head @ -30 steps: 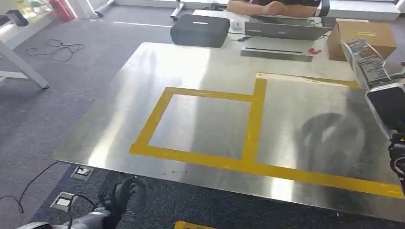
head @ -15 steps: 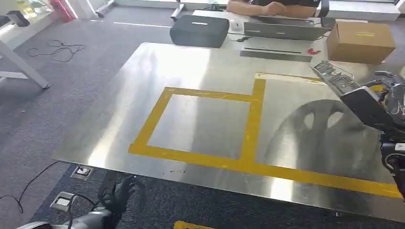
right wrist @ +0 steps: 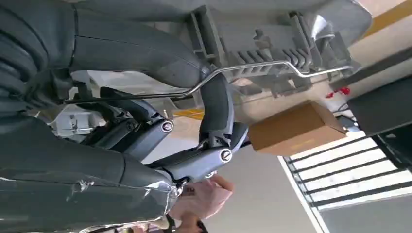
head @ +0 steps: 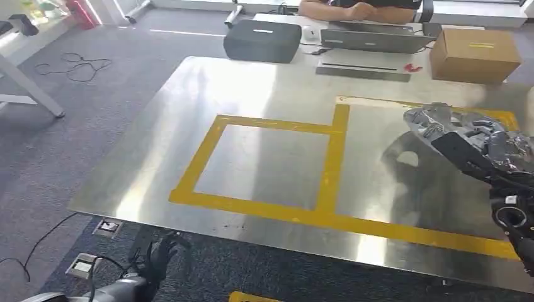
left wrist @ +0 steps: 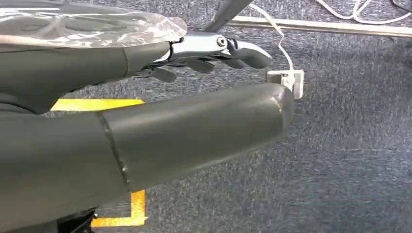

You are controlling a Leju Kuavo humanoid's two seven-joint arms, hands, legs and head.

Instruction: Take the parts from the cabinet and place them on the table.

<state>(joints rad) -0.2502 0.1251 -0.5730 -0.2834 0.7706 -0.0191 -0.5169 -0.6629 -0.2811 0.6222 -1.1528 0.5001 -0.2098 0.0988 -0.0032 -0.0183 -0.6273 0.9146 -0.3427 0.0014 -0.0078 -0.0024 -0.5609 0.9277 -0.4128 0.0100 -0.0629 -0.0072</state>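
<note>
From the head view, no writing is legible. The right hand [head: 488, 151] at three o'clock grips a grey ribbed plastic part [head: 434, 121] above the shiny steel table with yellow tape lines [head: 264, 163]. A brown cardboard box [head: 475, 53] sits at two o'clock. The left hand [head: 154, 258] hangs at seven o'clock.

Left wrist view: its fingers [left wrist: 243, 51] are loosely apart, holding nothing.

Right wrist view: the fingers [right wrist: 216, 111] wrap the part.

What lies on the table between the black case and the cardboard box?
In the head view, a laptop and a flat dark bar lie between the black case and the cardboard box.
</note>
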